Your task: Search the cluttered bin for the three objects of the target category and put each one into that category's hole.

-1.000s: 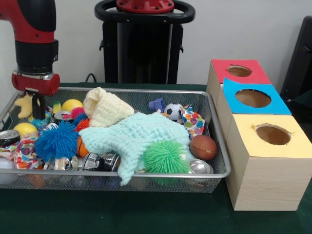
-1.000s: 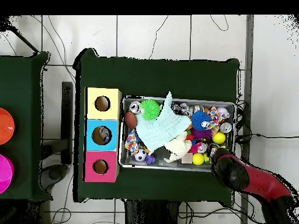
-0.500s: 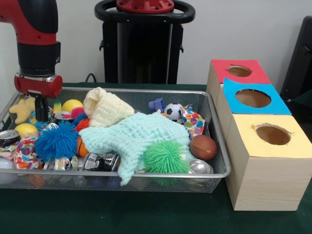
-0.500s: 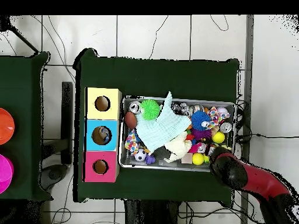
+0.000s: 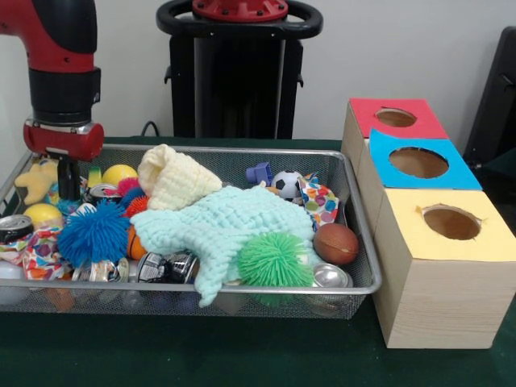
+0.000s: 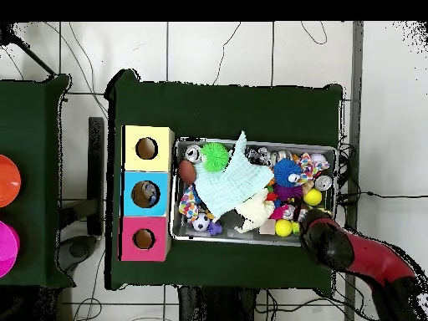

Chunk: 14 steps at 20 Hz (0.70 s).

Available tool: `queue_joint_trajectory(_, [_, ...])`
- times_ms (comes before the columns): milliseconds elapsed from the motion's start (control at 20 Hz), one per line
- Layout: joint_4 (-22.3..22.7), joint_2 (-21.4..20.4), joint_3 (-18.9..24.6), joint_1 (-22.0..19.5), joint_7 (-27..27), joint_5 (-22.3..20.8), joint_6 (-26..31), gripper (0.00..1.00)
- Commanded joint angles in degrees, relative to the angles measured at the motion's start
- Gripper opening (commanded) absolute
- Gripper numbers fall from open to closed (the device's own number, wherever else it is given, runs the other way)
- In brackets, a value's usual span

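Observation:
A wire mesh bin (image 5: 242,151) holds a jumble of toys, cans and cloths. My gripper (image 5: 69,187) hangs low inside its far left corner, beside a yellow plush toy (image 5: 35,179) and just left of a can (image 5: 102,192). Close by lie two yellow balls (image 5: 119,172) (image 5: 42,214) and a blue spiky ball (image 5: 93,234). Three boxes stand to the right, each with a hole on top: red (image 5: 395,118), blue (image 5: 418,162) and yellow (image 5: 451,222). In the overhead view the red arm (image 6: 351,255) covers the gripper at the bin's corner (image 6: 322,234).
A mint cloth (image 5: 234,224) and a cream knitted cloth (image 5: 173,179) cover the bin's middle. Around them lie a green spiky ball (image 5: 274,260), a brown ball (image 5: 335,243), a soccer ball (image 5: 286,184), a patterned cloth (image 5: 322,201), and cans (image 5: 330,276) (image 5: 16,227).
The gripper has shifted slightly to the right. The yellow plush toy beside it sits a little lower than one second ago. Almost nothing has moved in the last half second.

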Motion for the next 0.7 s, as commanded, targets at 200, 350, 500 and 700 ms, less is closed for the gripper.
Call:
queue_joint_trajectory(200, [0.83,-3.35,1.65,1.74,-0.42,-0.35,7.84,0.0])
queue_joint_trajectory(350, [0.93,-3.96,1.41,1.84,-0.61,-0.41,8.39,0.0])
queue_joint_trajectory(500, [1.2,-4.66,1.34,1.87,-0.8,-0.38,9.07,0.0])
queue_joint_trajectory(700, [1.54,-4.24,2.76,0.33,-1.71,-0.59,9.01,0.0])
